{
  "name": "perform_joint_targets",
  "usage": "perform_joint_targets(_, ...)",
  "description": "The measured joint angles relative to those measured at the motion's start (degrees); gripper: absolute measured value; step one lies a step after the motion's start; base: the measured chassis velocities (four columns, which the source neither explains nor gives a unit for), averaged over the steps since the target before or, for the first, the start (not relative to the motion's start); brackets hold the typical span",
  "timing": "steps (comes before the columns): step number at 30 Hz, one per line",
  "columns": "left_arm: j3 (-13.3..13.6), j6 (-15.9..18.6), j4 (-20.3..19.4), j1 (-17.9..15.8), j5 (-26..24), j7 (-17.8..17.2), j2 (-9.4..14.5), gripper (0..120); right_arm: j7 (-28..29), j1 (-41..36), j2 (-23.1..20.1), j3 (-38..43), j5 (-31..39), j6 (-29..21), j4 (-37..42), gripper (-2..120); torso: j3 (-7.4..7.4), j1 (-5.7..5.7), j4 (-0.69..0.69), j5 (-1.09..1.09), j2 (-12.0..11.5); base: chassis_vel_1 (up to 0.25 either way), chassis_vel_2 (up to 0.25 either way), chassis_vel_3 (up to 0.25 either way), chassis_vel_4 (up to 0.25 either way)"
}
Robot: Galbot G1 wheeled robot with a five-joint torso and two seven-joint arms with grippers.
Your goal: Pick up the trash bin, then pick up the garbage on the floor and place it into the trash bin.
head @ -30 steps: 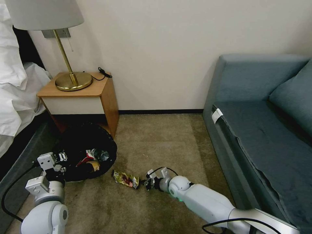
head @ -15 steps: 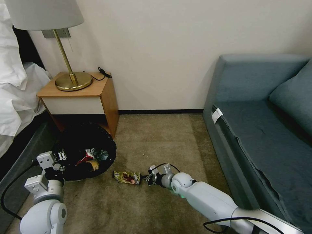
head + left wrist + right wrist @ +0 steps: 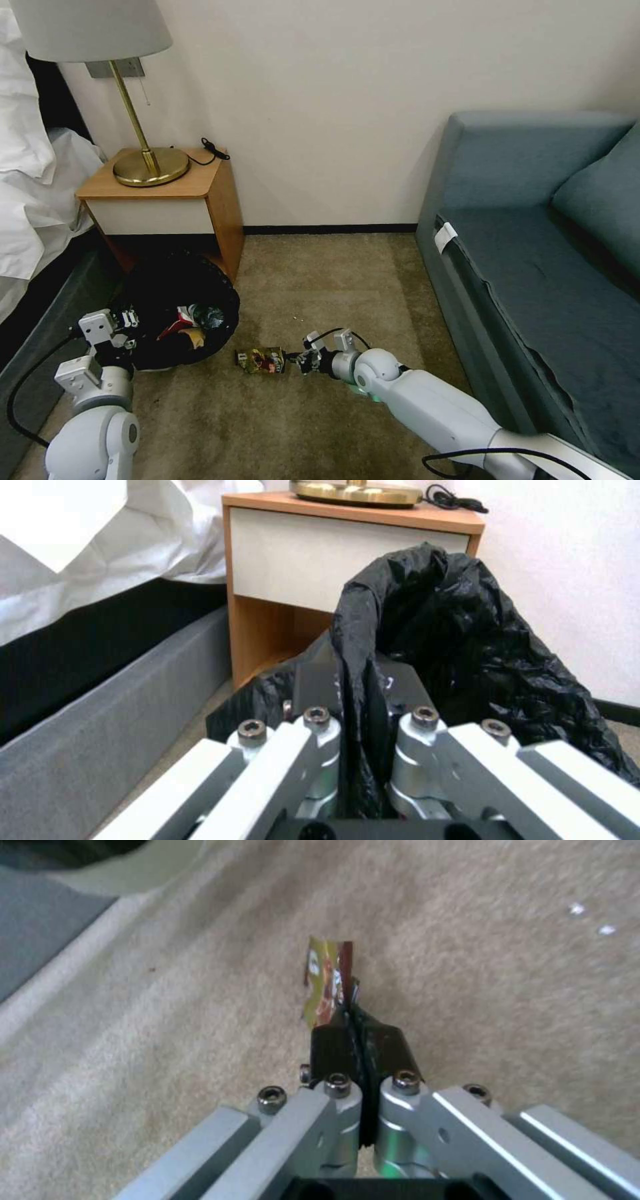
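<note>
Low over the carpet [image 3: 320,287], right pincer [image 3: 293,361] pinches only the candy wrapper [image 3: 261,360] by its end, so it may slip; left pincer [image 3: 127,331] grips the trash bin [image 3: 177,313] liner.

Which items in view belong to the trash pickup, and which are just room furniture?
Job:
- trash bin, its black liner pinched by the left gripper
- candy-bar wrapper, clamped by the right gripper

Bystanders:
- nightstand
- lamp
- sofa
- bed

Open carpet [image 3: 320,287] between nightstand [image 3: 200,200] and sofa [image 3: 480,267]; passage free.
</note>
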Motion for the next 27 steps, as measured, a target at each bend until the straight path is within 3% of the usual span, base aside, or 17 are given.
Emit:
perform_joint_targets(6, -0.1, 0.0, 0.2, -0.1, 0.1, 0.0, -0.1, 5, -0.1, -0.6, -3.1, 2.1, 0.8, 0.0, 3.7, 0, 0.00, 0.00, 0.00, 0.00, 0.0, 0.000, 0.000, 0.000, 0.000)
perform_joint_targets(9, -0.1, 0.0, 0.2, -0.1, 0.2, 0.0, -0.1, 5, 0.0, -0.9, -7.7, 5.3, 2.1, -0.2, 9.0, 0, 0.00, 0.00, 0.00, 0.00, 0.0, 0.000, 0.000, 0.000, 0.000)
perform_joint_targets(14, 0.1, 0.0, 0.2, 0.0, 0.2, 0.0, 0.0, 5, 0.1, -1.9, -11.4, 8.7, 2.6, -0.3, 13.2, 0, 0.00, 0.00, 0.00, 0.00, 0.0, 0.000, 0.000, 0.000, 0.000)
perform_joint_targets(27, 0.7, 0.1, 0.2, -0.1, 0.2, 0.0, 0.3, 5, 0.3, -3.7, -14.6, 12.1, 3.1, -0.8, 17.2, 0, 0.00, 0.00, 0.00, 0.00, 0.0, 0.000, 0.000, 0.000, 0.000)
